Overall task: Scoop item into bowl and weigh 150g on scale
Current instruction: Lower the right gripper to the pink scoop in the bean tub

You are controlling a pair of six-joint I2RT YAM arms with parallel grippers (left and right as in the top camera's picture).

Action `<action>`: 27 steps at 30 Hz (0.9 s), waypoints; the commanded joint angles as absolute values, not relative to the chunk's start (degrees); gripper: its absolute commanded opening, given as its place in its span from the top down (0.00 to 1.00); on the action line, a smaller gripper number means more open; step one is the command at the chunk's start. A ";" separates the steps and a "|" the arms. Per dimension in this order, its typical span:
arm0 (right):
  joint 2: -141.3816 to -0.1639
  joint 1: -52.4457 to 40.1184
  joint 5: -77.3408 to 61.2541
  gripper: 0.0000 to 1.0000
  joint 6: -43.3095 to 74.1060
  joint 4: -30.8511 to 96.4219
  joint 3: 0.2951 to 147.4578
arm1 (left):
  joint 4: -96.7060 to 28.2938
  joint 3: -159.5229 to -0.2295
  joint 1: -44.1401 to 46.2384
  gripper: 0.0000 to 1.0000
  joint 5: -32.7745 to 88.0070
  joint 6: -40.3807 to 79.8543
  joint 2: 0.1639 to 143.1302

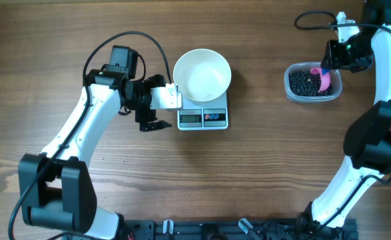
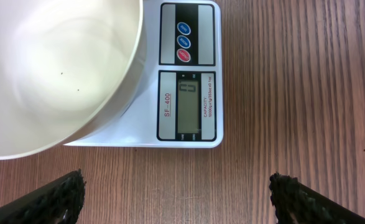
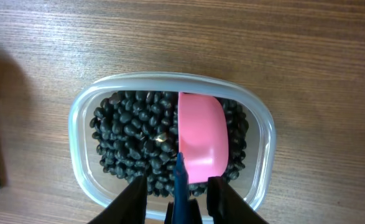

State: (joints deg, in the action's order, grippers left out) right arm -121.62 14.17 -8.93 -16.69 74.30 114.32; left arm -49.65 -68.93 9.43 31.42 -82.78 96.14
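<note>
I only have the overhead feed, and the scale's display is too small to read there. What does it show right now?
Observer: Left wrist view: the scale display reads zero, with the bowl sitting on it.
Operator: Anything in the bowl?
Observer: Only two tiny dark specks on its inner wall.
Operator: And the right side?
Observer: The right gripper straddles the blue handle of the pink scoop, a gap either side, not clamped.
</note>
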 commanded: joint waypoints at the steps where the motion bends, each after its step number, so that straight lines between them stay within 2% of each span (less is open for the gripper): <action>1: -122.80 13.87 -8.78 0.78 -16.51 73.43 113.89 | -49.69 -68.55 9.54 0.00 32.71 -82.24 96.79; 3: -122.80 13.87 -8.78 0.85 -16.38 75.05 113.89 | -49.69 -68.55 9.54 0.00 32.71 -82.24 96.79; 5: -122.80 13.87 -8.95 0.87 -16.29 76.86 113.89 | -49.69 -68.55 9.54 0.00 32.71 -82.24 96.79; 6: -122.80 13.87 -9.02 0.96 -16.27 77.06 113.89 | -49.69 -68.55 9.54 0.00 32.71 -82.24 96.79; 12: -122.80 13.87 -8.64 0.96 -16.10 78.32 113.89 | -49.69 -68.55 9.52 0.00 32.71 -82.24 96.79; 15: -122.80 13.69 -7.16 0.96 -7.27 77.43 113.89 | -49.69 -68.55 9.52 0.00 32.71 -82.24 96.79; 19: -122.80 10.76 -7.70 0.96 -3.20 78.30 113.89 | -49.69 -68.55 9.54 0.00 32.71 -82.24 96.79; 27: -122.80 8.80 -7.60 0.96 -4.71 78.30 113.89 | -49.69 -68.55 9.52 0.00 32.71 -82.24 96.79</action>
